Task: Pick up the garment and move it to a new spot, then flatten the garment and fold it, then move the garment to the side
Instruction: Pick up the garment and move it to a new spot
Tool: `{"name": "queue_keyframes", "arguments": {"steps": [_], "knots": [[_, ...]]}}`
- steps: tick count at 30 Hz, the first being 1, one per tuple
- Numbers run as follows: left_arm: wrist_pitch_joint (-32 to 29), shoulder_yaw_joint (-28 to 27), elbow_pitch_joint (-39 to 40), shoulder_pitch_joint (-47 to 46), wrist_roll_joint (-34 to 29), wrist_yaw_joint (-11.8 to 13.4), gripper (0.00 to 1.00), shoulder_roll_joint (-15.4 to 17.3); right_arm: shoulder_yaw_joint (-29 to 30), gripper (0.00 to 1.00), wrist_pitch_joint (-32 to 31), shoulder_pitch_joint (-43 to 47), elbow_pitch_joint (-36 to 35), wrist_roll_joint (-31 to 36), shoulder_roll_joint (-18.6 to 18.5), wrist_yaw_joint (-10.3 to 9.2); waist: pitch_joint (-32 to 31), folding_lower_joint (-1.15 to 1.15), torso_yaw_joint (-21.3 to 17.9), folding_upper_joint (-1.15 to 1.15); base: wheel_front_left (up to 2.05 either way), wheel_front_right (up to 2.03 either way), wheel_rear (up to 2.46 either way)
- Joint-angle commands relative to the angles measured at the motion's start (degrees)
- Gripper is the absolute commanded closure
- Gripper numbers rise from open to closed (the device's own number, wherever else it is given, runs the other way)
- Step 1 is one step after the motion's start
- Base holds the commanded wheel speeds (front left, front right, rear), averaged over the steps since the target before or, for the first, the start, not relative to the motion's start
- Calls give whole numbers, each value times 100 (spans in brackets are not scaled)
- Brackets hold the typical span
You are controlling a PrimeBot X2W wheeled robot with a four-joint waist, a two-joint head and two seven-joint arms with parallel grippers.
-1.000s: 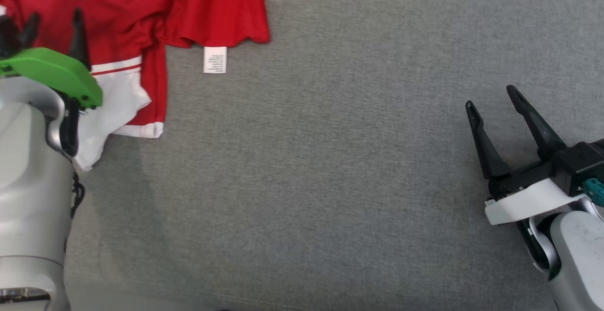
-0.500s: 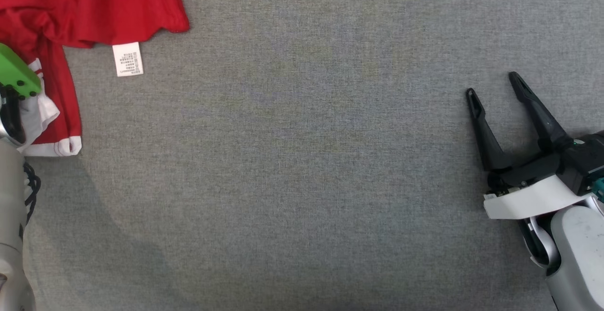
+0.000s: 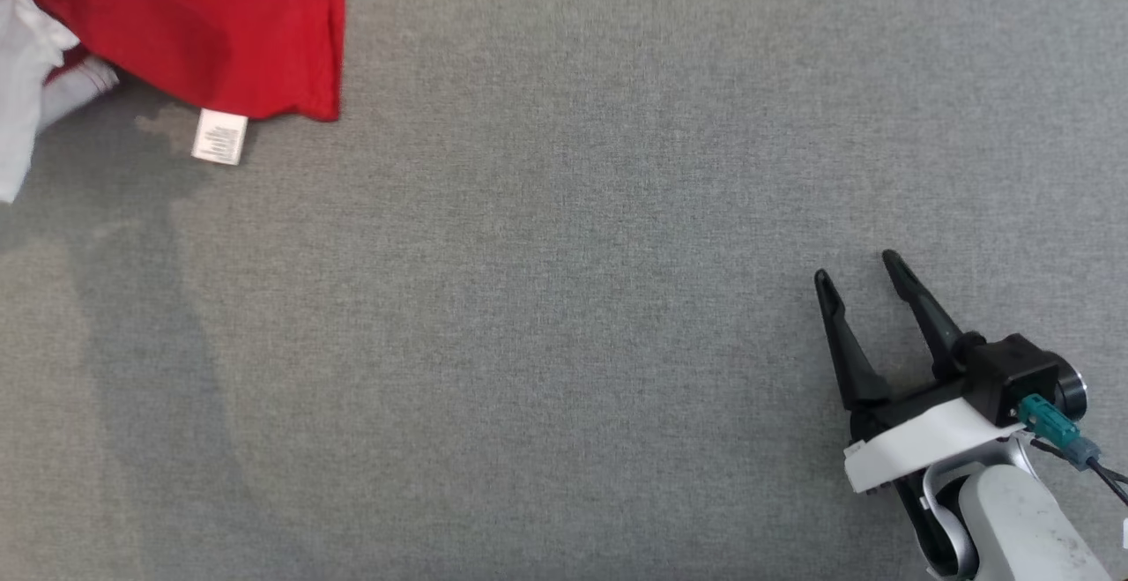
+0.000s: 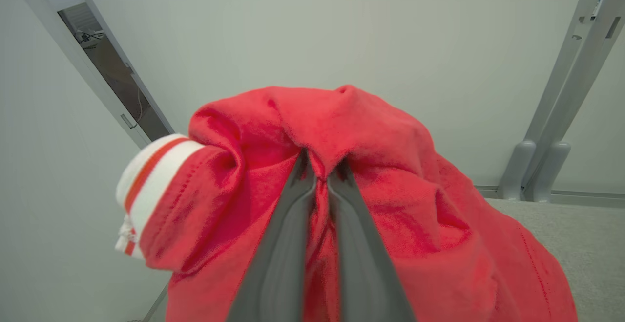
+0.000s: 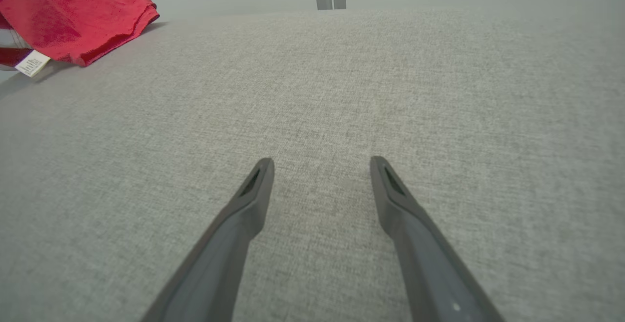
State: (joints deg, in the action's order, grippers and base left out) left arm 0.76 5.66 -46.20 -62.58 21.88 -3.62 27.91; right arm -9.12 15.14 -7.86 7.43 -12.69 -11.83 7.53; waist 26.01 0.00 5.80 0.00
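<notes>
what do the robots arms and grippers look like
The right gripper has two long, black, tapering fingers on a black block, a white curved cover behind it, a teal connector with a dark cable, and a pale grey forearm. The left gripper has dark grey fingers.

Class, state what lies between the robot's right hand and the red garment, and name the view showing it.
Nothing: the head view shows bare grey cloth surface between the right hand and the red garment.

Nothing legible: the white care tag (image 3: 218,137) on the hem of the red garment (image 3: 194,26), at ten o'clock in the head view, bears print too blurred to read
</notes>
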Motion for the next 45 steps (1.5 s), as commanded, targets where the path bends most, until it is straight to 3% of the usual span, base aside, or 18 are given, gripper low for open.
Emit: {"name": "queue_keyframes", "arguments": {"steps": [1,7,14,21,24,28,32,39,44,45], "knots": [[-167,-19,333,143,122,-71,100,57,17,0,2,117,58,-28,49,-8,-770,0,111,0,0,0,0],[-1077,-25,2208,620,489,-140,100,93,129,0,2,325,175,-26,273,-8,-1213,0,-22,0,0,0,0],[-2300,-40,4919,1620,1414,-30,100,-219,298,0,2,552,249,-24,411,-8,-1513,0,-271,0,0,0,0],[-2962,561,6759,2406,2323,148,100,-956,398,0,2,601,233,-39,500,-8,-1605,0,-700,0,0,0,0],[-3024,1055,7074,2618,2162,151,100,-1195,374,0,2,570,243,-34,522,-7,-1605,0,-943,0,0,0,0],[-2935,1675,6908,2858,1987,159,100,-1529,350,0,2,478,241,-51,557,-8,-1578,0,-1369,0,0,0,0],[-2508,2027,6129,3071,1557,161,100,-1715,314,0,2,389,245,-77,630,-7,-1487,0,-1823,0,0,0,0],[-1350,2371,3434,3227,885,31,100,-1921,306,0,2,417,306,-97,700,-7,-1324,0,-2376,0,0,0,0],[-390,2684,1794,3141,658,-183,100,-2132,326,0,2,423,308,-97,730,-7,-1297,0,-2473,0,0,0,0],[-113,2715,1531,3088,582,-197,81,-2172,338,0,2,425,306,-88,735,-7,-1306,0,-2462,0,0,0,0]]}}
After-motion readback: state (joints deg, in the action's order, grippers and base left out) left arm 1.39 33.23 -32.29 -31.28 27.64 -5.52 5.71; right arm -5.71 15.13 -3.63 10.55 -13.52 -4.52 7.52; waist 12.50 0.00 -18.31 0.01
